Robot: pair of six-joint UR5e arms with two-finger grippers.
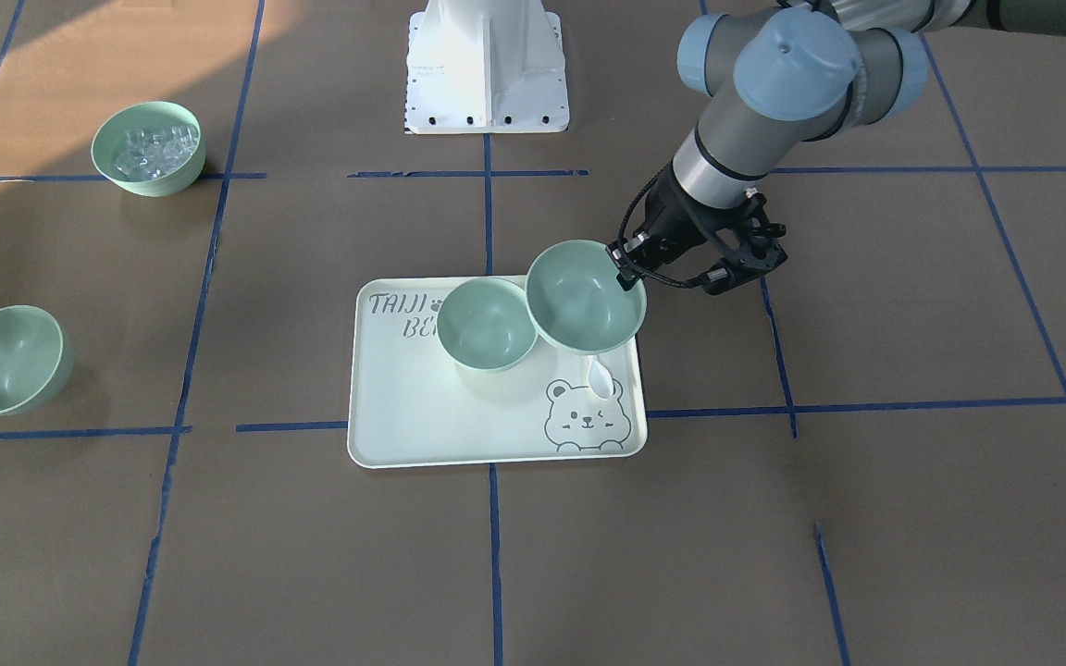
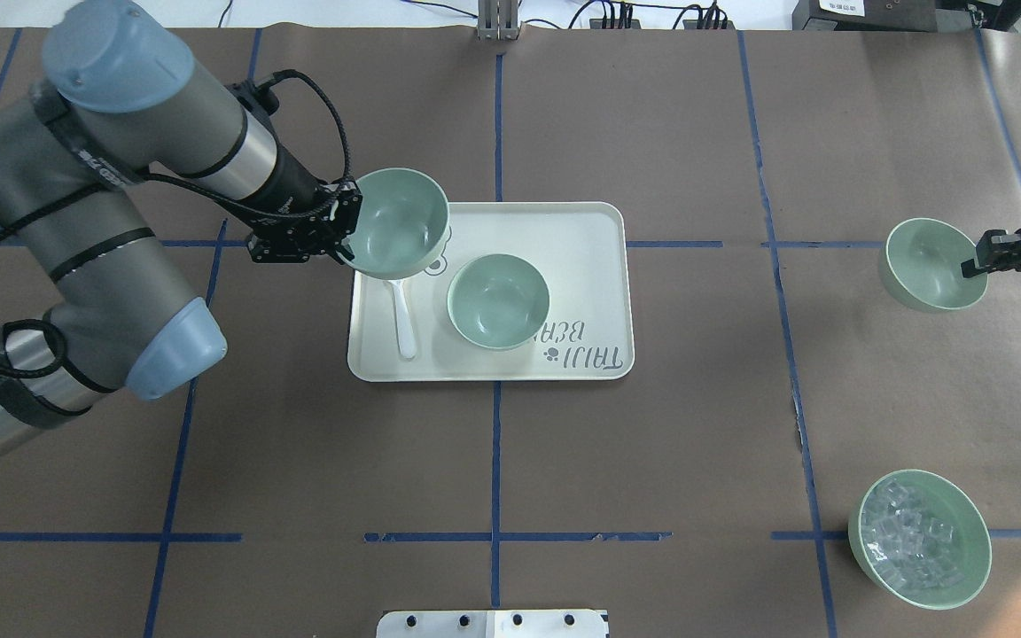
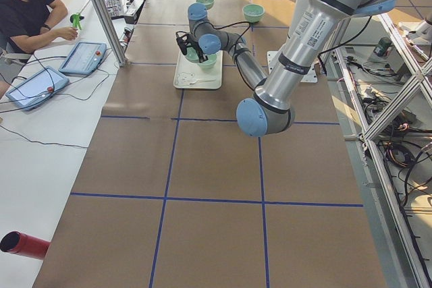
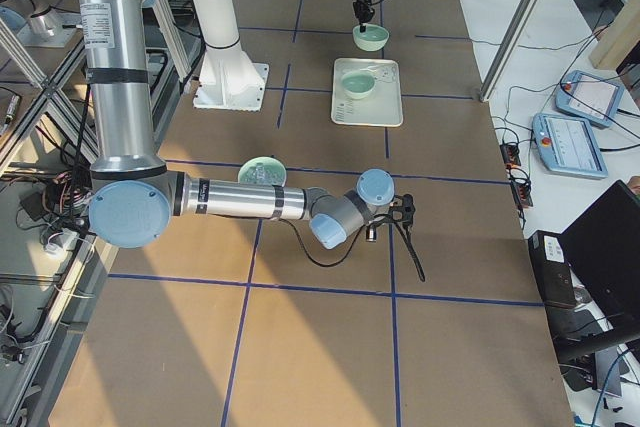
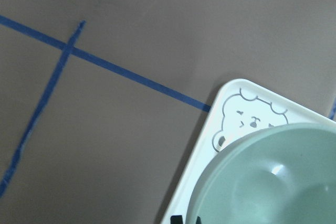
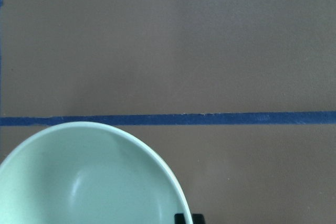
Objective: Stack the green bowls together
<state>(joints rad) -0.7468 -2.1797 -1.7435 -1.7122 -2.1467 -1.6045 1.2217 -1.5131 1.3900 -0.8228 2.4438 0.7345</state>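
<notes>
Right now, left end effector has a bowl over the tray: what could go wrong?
Left end effector pinches the raised bowl by its rim only; it may slip.
It sits off-centre from the tray bowl; lowering now could knock it, not nest.
The white spoon lies beneath and could get hit.

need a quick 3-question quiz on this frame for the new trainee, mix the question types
1. True or false: the left pincer grips a green bowl by its rim over a corner of the tray.
2. What lies on the tray, partly under that bowl? A) white spoon B) a lid C) a fork
3. How many empty green bowls are in view, and where is each?

Key
1. True.
2. A.
3. Three: the one in the left pincer, a second bowl standing on the tray, and a third bowl off the tray, gripped at its rim by the right pincer.
</notes>
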